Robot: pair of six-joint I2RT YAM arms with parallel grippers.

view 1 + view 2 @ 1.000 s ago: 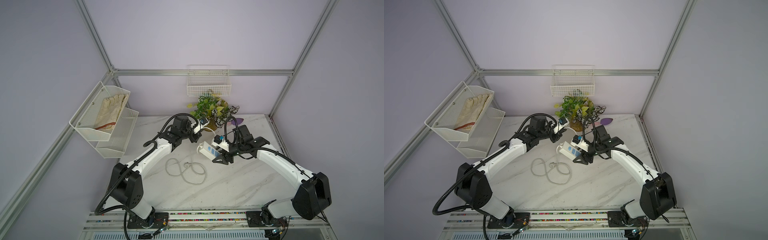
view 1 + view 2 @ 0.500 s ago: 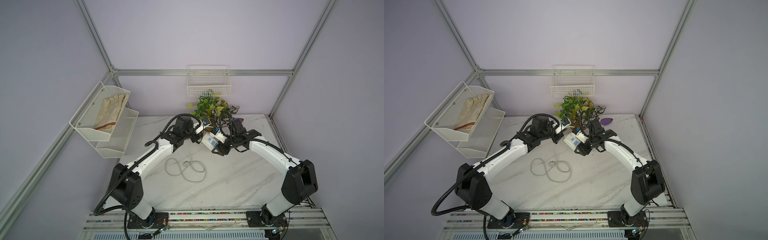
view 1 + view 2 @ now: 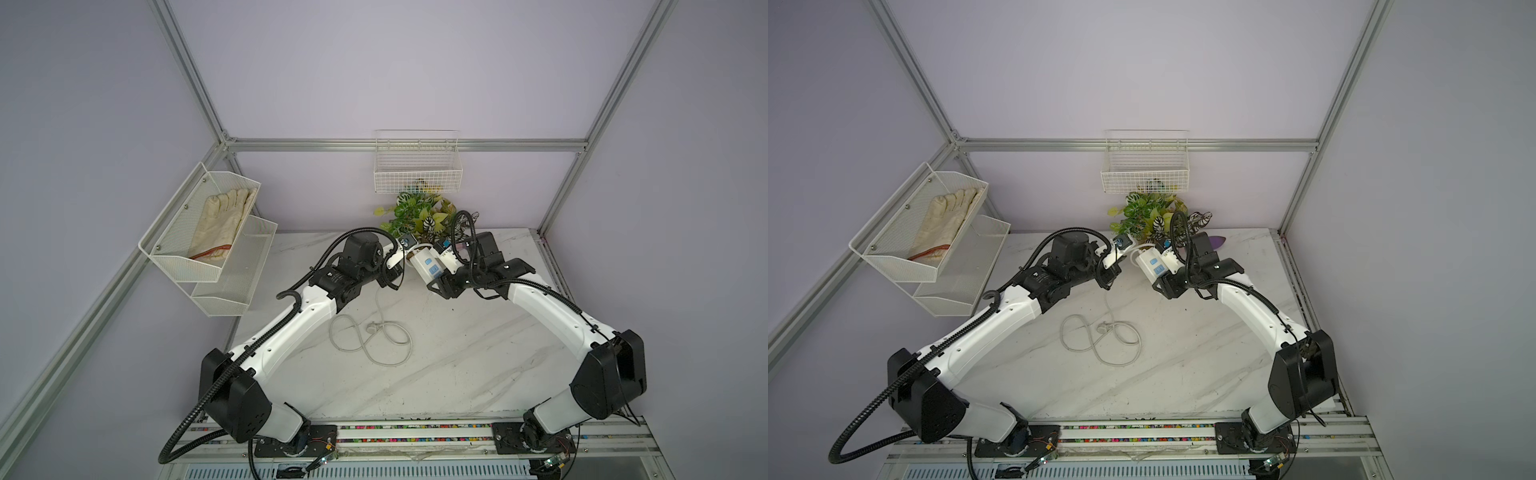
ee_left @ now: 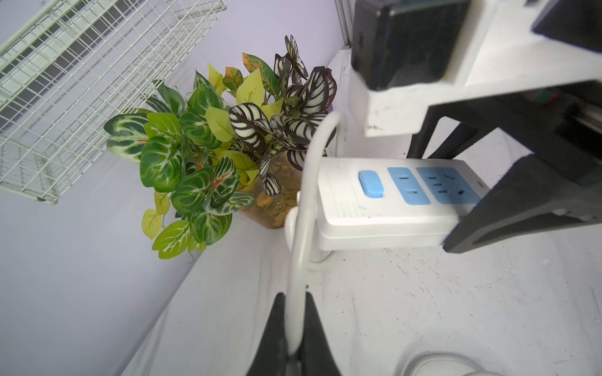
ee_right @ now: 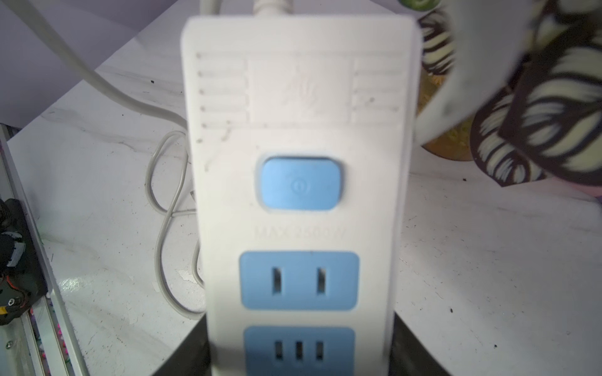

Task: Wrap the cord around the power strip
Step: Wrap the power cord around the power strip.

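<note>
Behind both pincers, toward the arm bases, the slack of the cord (image 3: 365,338) lies in loose loops on the counter (image 3: 478,353), its plug (image 3: 375,328) among them. From there 1 strand rises to the left pincer (image 4: 294,298), whose 2 fingers (image 4: 277,325) are pressed together on it. Just ahead of that pincer, the cord runs up across the near end of the power strip (image 4: 374,208) and bends over its far edge. It seems to pass behind the strip, though that part is hidden. The right pincer (image 5: 298,355) pinches the strip's socket end by its long sides, holding it off the counter with the blue button (image 5: 301,184) facing up. Beyond both pincers stands a potted plant (image 4: 195,156), and past it a wire basket (image 4: 81,81) hangs on the wall (image 4: 49,276).
</note>
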